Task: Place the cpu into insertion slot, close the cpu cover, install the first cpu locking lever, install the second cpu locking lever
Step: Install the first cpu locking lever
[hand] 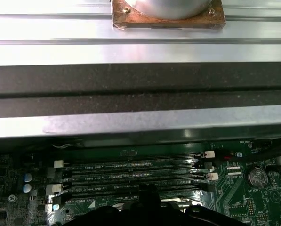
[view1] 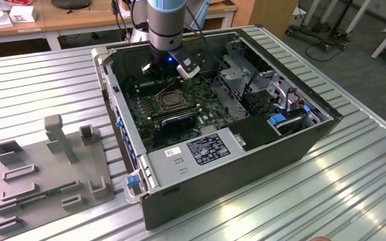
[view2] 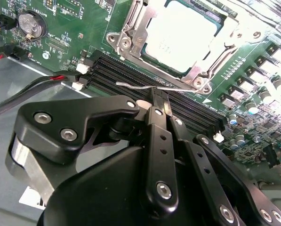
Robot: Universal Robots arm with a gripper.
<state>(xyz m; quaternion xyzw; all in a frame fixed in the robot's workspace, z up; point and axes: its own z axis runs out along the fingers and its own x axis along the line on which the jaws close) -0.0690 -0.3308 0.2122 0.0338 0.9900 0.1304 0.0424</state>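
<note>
Over the ribbed metal worktop (view1: 300, 201), the closed, empty black end effector (view2: 159, 96) touches a thin silvery wire lever (view2: 135, 86) that may slip.

The case (view1: 247, 170) lies open upward on the desk (view1: 354, 201), so the way in is from above, and its walls ring the board (view1: 203, 93) on every side. In the exterior view the arm (view1: 169, 22) fills the far end. Its gripper (view1: 168, 70) sits low over the memory slots (view2: 112, 70), fingers (view2: 158, 101) drawn together at the thin lever (view2: 133, 86), just beside the socket (view1: 168, 102). At the exterior view's right the drive cage (view1: 236, 75) rises near the socket, and the power supply (view1: 203, 148) blocks the near end. Cables (view2: 22, 94) cross beside the slots. The room above the socket is open. A grey fixture (view1: 45, 170) with upright posts stands on the desk, apart from the case.
</note>
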